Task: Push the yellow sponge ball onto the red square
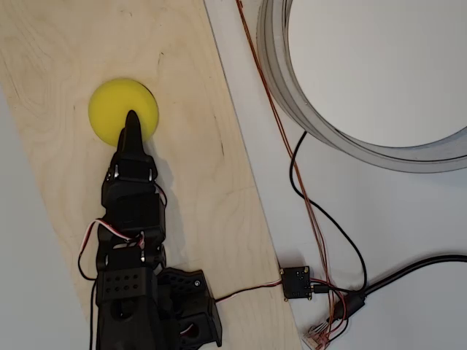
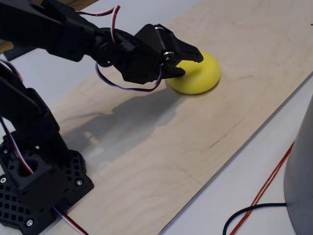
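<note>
The yellow sponge ball point(image 1: 113, 106) lies on the pale wooden board point(image 1: 197, 182), near its far left part in the overhead view. My black gripper point(image 1: 133, 120) reaches over the ball's near side with its fingers open and its tip resting against the ball. In the wrist view the gripper point(image 2: 190, 63) presses on the left upper flank of the ball point(image 2: 203, 78), with nothing held between the jaws. The red square is hidden or out of view.
A large grey round rim point(image 1: 306, 109) stands off the board at the upper right. Black and orange cables point(image 1: 321, 219) run to a small circuit board point(image 1: 295, 283) beside the plank's right edge. The arm's base point(image 2: 39, 181) sits at the board's near end.
</note>
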You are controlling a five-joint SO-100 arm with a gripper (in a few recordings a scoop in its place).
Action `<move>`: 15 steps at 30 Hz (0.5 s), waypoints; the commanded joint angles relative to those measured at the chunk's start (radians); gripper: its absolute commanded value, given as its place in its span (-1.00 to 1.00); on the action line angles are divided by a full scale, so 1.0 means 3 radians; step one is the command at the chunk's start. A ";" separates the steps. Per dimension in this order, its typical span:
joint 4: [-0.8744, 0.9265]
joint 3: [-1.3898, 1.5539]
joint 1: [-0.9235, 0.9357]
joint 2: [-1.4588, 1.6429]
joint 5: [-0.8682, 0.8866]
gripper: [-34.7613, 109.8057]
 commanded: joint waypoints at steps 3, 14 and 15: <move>-0.0046 -0.0148 -0.0026 -0.0061 0.0077 -0.29; -0.0107 -0.0235 -0.0026 -0.0159 0.0056 -0.29; -0.0107 -0.0240 -0.0026 -0.0133 0.0026 -0.29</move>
